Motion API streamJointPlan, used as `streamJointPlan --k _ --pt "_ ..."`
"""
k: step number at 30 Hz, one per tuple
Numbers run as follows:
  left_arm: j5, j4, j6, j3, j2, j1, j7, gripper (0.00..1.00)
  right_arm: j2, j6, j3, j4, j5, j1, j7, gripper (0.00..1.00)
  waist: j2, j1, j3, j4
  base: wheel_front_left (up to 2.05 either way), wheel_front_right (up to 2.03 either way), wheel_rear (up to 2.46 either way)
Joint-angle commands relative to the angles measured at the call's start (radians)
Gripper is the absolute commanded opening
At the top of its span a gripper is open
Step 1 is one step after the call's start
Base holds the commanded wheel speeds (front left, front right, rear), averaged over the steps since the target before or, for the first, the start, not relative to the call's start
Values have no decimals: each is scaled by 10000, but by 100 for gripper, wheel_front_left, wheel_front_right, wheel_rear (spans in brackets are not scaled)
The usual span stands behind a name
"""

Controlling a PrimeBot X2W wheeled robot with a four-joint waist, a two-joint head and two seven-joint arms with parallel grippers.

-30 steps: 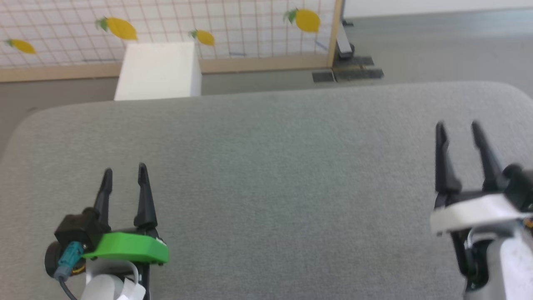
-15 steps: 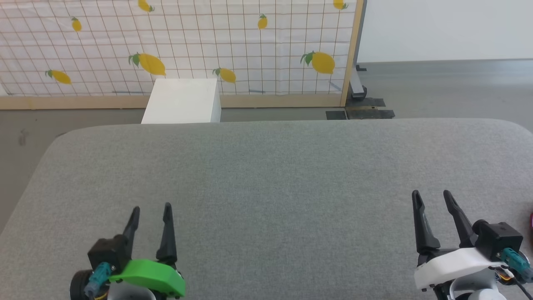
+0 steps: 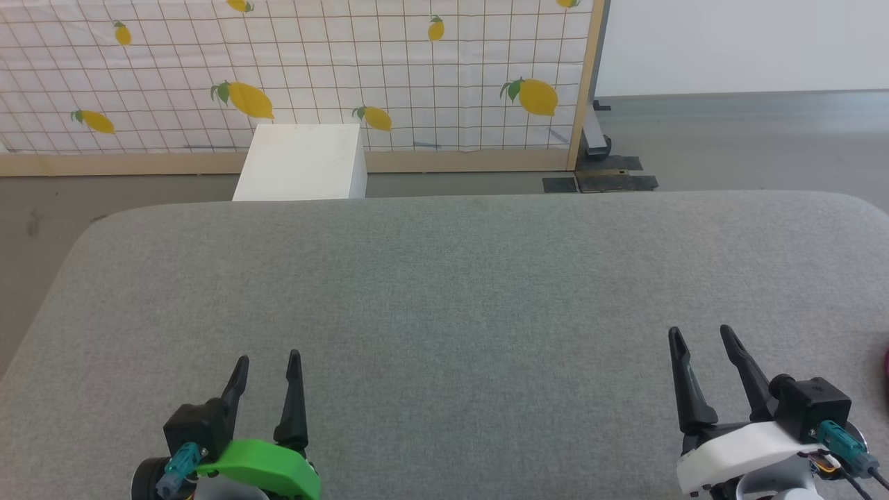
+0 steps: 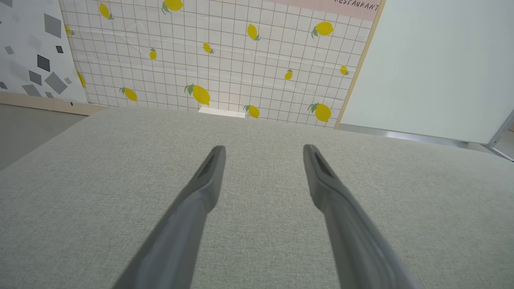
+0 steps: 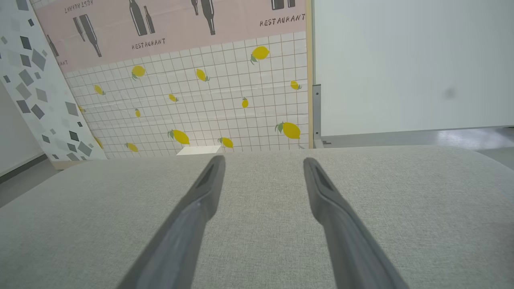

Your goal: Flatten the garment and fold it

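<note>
At the right edge of the head view you see a red sliver of the garment (image 3: pixel 887 362) on the grey padded surface (image 3: pixel 444 278), near your right gripper (image 3: pixel 699 330); the left gripper (image 3: pixel 268 357) sits well apart. Both stand spread, empty.

Grey fabric surface (image 3: pixel 444 278); red sliver (image 3: pixel 887 361) at right edge.

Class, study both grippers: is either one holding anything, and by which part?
Nothing is held: the left gripper and the right gripper both stand open and empty over the grey fabric surface.
</note>
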Motion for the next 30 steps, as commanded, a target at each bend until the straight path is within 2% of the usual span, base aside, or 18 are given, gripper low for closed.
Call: streamJointPlan --k 1,8,9,30 --pt "-1 27 -12 6 -14 11 -60 100 6 -13 16 9 31 38 -80 100 0 1 18 -7 0 0 0" --pt "-5 71 -49 -69 6 -56 -80 100 6 -13 11 46 75 -7 -91 100 0 1 91 -30 0 0 0" --pt "-22 30 -2 -71 2 -10 -3 0 0 0 10 17 38 -1 -1 0 0 1 95 -30 0 0 0" --pt "366 -288 38 41 -61 -9 365 0 -1 0 34 -201 -221 -32 282 0 0 1 177 -25 0 0 0"
